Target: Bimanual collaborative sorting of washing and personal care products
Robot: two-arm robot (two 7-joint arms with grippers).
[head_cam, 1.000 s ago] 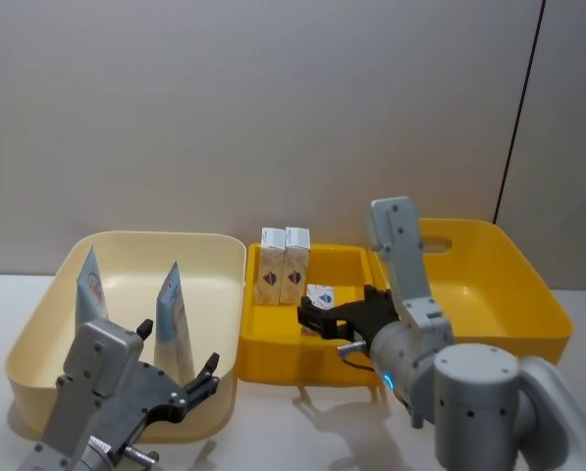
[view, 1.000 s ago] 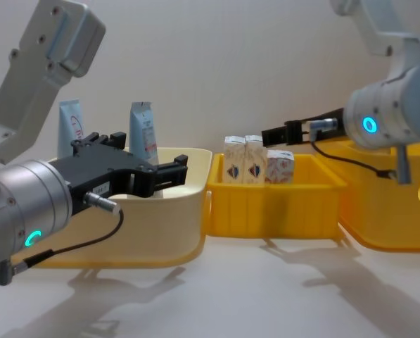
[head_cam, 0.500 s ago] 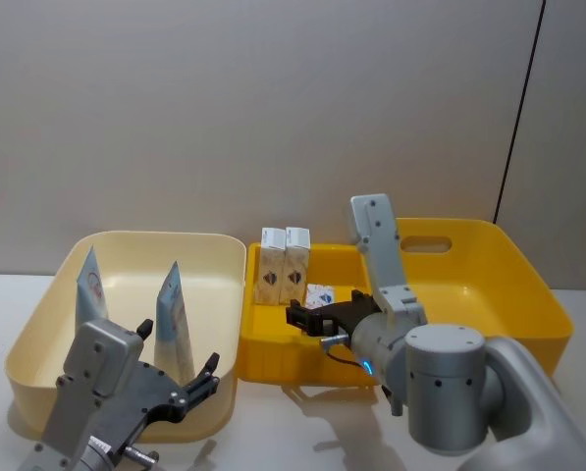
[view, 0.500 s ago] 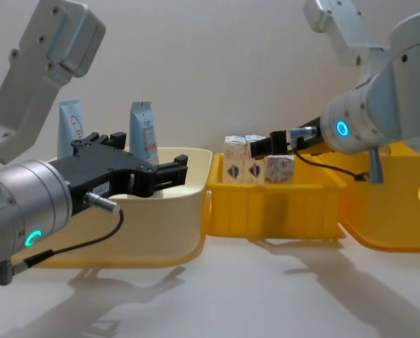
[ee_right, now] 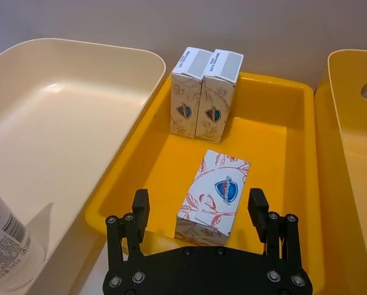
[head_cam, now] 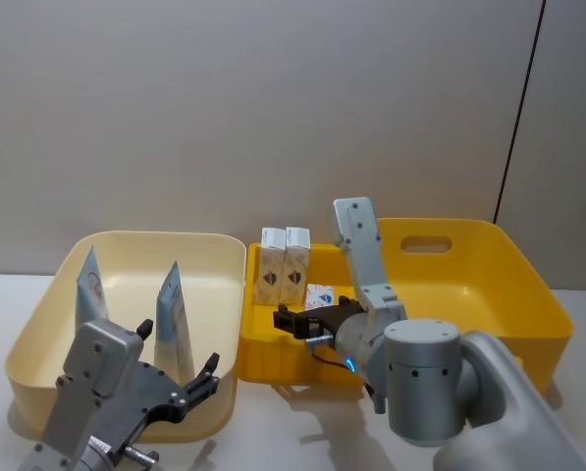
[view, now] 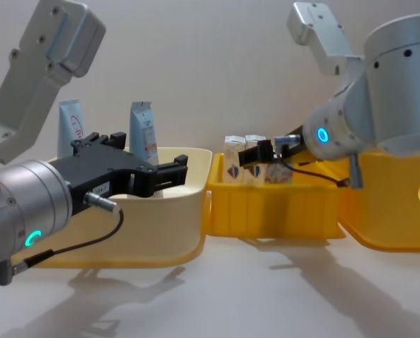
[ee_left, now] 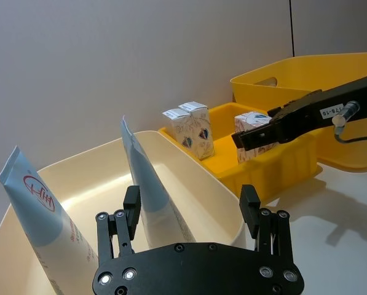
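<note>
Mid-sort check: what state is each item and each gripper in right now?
left tube: standing on end in the cream bin
right tube: standing on end, same bin
back-left carton: upright in the small yellow bin
back-right carton: upright, pressed beside it
front carton: lying flat, same bin
left gripper: open, empty, at the cream bin's near side
right gripper: open, empty, over the small yellow bin

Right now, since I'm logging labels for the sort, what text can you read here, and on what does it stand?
"178-1", final digit unclear: white sticker on the right gripper.
Red letters in an oval on the leftmost tube: not surely readable.
Blue emblem on the lying carton: wording too small.
Top print on the two standing cartons: blurred.
</note>
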